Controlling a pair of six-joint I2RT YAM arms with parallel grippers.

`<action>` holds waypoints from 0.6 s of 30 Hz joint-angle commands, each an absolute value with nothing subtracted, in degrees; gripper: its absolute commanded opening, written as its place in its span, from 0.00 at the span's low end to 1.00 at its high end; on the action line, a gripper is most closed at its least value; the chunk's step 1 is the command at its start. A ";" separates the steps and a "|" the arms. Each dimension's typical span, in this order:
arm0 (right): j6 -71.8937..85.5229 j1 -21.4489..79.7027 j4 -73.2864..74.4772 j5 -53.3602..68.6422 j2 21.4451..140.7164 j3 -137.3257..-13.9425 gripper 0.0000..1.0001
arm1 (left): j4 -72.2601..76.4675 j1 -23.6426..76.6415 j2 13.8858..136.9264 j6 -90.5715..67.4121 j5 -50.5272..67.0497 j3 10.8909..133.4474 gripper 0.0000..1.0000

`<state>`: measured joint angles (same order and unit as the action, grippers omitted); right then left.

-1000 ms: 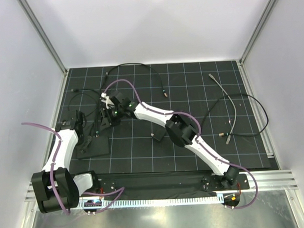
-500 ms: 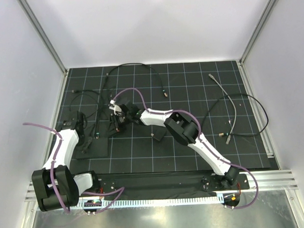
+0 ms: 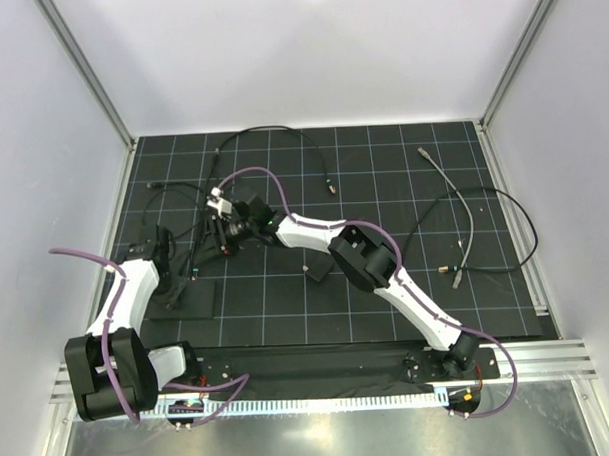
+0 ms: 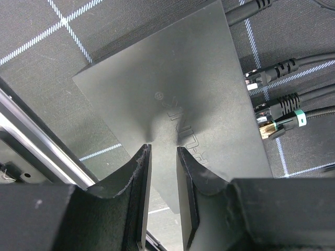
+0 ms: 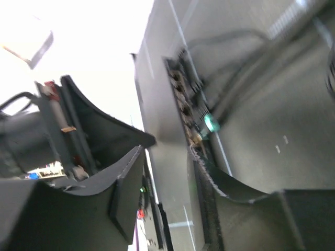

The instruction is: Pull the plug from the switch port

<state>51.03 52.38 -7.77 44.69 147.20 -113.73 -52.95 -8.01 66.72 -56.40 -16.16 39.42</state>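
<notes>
Plugs (image 4: pixel 275 73) sit in a row in one narrow edge of the flat black switch box (image 4: pixel 172 89), which lies on the gridded counter (image 4: pixel 57 36). The switch port (image 4: pixel 255 99) is in that edge, and one plug there is green-banded (image 4: pixel 287 120). Left claw (image 4: pixel 163 151) is over the box top, fingers slightly apart, holding nothing. Right claw (image 5: pixel 167 151), blurred, stands apart just before the plug row.

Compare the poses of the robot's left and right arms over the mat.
The left arm reaches a short way ahead of its base; the right arm stretches diagonally across the mat toward its left side. The left gripper sits over the flat black box; the right gripper faces its cabled edge. Both arms are white with purple cables.
</notes>
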 commanded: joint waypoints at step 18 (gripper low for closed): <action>55.02 54.84 -7.03 45.27 154.95 -123.40 0.48 | -51.07 -8.44 66.45 -57.39 -15.38 38.67 0.28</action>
<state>54.22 53.54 -7.55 45.45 154.47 -120.70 -52.31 -8.01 66.76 -56.64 -15.16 38.92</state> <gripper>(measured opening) 0.480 0.279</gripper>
